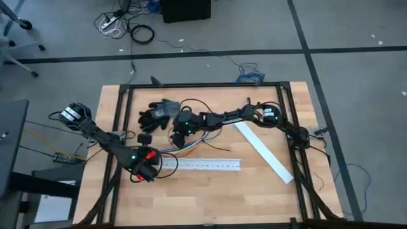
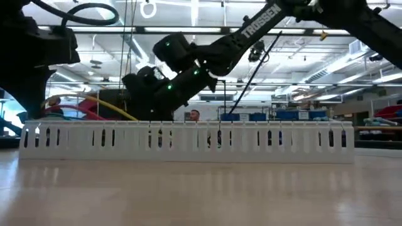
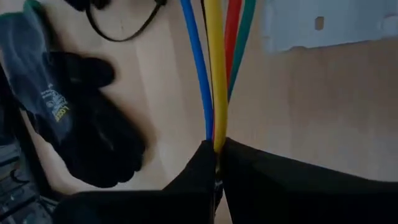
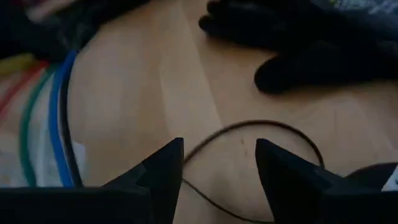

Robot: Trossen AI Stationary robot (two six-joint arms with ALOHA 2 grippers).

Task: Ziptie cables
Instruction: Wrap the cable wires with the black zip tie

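Left gripper (image 3: 216, 163) jaws are clenched on the cables (image 3: 214, 68), near the slotted white channel (image 1: 203, 165). Right gripper (image 4: 217, 163) jaws are released above a thin black looped strand (image 4: 261, 134), beyond the channel beside black gloves (image 1: 156, 114). Wooden tabletop (image 1: 210, 197); grey floor (image 1: 356, 25), warehouse room behind.

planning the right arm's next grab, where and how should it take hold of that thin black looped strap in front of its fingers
Take the ziptie on the top of its arc, the part curving between the open right gripper fingers. It lies flat on the table, so probably come straight down, one finger on each side of the strand. The left gripper is shut on the cables.
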